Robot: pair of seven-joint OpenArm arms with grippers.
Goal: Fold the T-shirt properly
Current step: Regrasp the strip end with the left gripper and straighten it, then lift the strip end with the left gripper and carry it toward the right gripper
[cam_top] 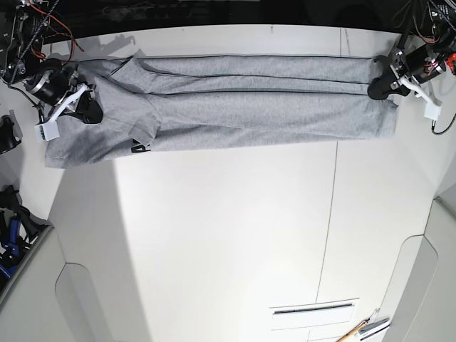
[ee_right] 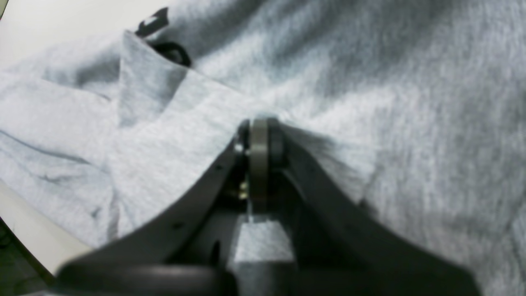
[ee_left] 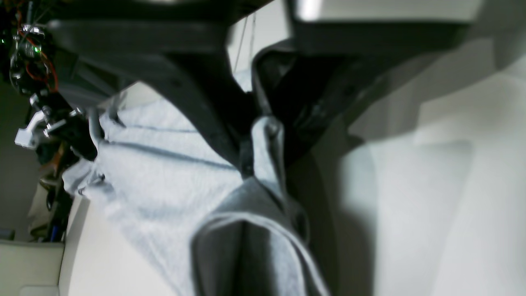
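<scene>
The light grey T-shirt (cam_top: 242, 114) lies stretched out in a long band across the far side of the white table (cam_top: 228, 235), folded lengthwise. A bit of black lettering (cam_top: 137, 147) shows at a turned-up flap near its left end. My left gripper (cam_top: 376, 89) is at the shirt's right end, shut on a bunched edge of the T-shirt (ee_left: 164, 181); in the left wrist view the gripper (ee_left: 263, 135) pinches the cloth. My right gripper (cam_top: 91, 112) is at the shirt's left end; in the right wrist view it (ee_right: 261, 123) is shut on a fold of the T-shirt (ee_right: 370, 82).
A slot (cam_top: 313, 310) and some hand tools (cam_top: 363, 329) sit at the table's near right. Cables and equipment (cam_top: 14, 235) stand off the table's left edge. The table's far edge runs just behind the shirt.
</scene>
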